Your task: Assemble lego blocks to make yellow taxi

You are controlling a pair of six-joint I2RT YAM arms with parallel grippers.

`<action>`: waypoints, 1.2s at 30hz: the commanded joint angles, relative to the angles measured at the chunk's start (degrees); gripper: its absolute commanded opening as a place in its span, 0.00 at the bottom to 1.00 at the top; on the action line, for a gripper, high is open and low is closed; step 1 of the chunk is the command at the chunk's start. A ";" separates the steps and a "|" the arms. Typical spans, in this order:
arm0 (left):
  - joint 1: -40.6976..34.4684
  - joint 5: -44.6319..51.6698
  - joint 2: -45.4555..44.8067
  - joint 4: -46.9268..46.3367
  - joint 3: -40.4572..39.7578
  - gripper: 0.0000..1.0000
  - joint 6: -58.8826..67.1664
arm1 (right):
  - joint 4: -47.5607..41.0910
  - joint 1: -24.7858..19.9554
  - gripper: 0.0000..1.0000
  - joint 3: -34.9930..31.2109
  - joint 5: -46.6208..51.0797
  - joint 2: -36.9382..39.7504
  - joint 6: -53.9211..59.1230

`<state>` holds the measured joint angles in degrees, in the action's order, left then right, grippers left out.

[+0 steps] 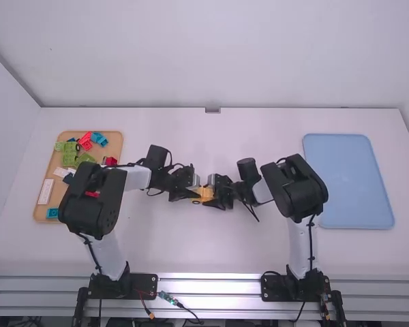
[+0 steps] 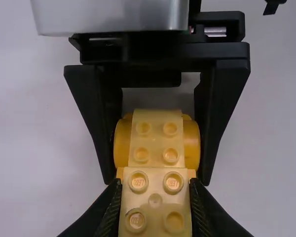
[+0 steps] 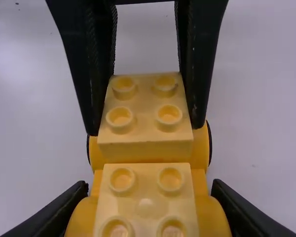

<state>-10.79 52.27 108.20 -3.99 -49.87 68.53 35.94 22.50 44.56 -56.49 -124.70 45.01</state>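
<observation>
"White, all of it: the smooth tabletop [image 1: 211, 252] under the yellow build [image 1: 203, 195], and the plain wall [image 1: 218, 61] beyond it."

"And around the build?"

"Well to its left is a tan tray [image 1: 114, 142] with green blocks [image 1: 69, 158] and some red, blue and white pieces; well to its right, a flat blue tray [image 1: 347, 180] with rounded corners. A ridged metal rail [image 1: 208, 286] crosses nearer the arm bases."

"How does the build itself look?"

"Two shades. A taller pale block [image 3: 145, 108] stands towards its left end, a lower pale block [image 2: 157, 138] towards its right, both topped with round, hollow-centred studs. Below them is a deeper orange-yellow base [image 3: 200, 180], with smooth, drum-shaped wheels [image 2: 192, 143] at its sides."

"Who has hold of it?"

"Both. The left gripper [image 1: 195, 194], at the build's left end, is closed to the width of the taller block and pinches its sides [image 2: 155, 185]. The right gripper [image 1: 217, 196] comes from the right end, spread wider, its straight black fingers [image 2: 221, 108] pressed against the wheels."

"So the build sits between the arms?"

"Yes, near the middle of the table, hard plastic squeezed from both ends. Whether its underside touches the tabletop, I can't tell."
</observation>
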 commanded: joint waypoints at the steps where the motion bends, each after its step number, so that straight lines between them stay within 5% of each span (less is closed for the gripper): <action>1: -0.48 0.59 -1.03 -0.28 0.66 0.02 -0.20 | 0.06 0.11 0.49 -1.20 -0.20 -1.13 0.42; 31: -0.48 2.16 -1.03 -0.28 0.66 0.05 -0.17 | -0.53 1.14 0.49 0.17 -0.09 -1.13 0.22; 36: -0.46 1.84 -1.03 -0.24 0.66 0.14 -0.17 | -0.53 1.14 0.49 0.07 -0.09 -1.13 0.22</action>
<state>-10.79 52.42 108.20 -4.45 -49.87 68.51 35.86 23.07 44.51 -56.49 -124.70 44.95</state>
